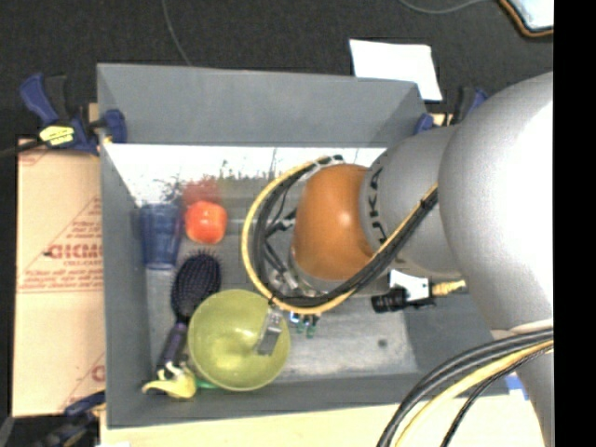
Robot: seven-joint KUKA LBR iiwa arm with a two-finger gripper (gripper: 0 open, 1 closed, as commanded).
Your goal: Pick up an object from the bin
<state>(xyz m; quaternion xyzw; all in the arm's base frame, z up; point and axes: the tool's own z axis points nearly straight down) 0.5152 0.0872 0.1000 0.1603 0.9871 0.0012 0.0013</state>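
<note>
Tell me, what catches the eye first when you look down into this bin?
The big grey arm with its orange wrist cover looms over the right side of the bin. Its claw is down at the right edge of a yellow-green bowl near the front left. Behind the bowl lies a dark hairbrush, and at the back left an orange-red ball sits beside a blue cup.

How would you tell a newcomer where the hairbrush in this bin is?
Go to the left side of the grey bin. Below the blue cup and the orange ball, just up-left of the yellow-green bowl, lies the hairbrush. It alone is dark and oval-headed, with a thin handle pointing toward the near-left corner.
</note>
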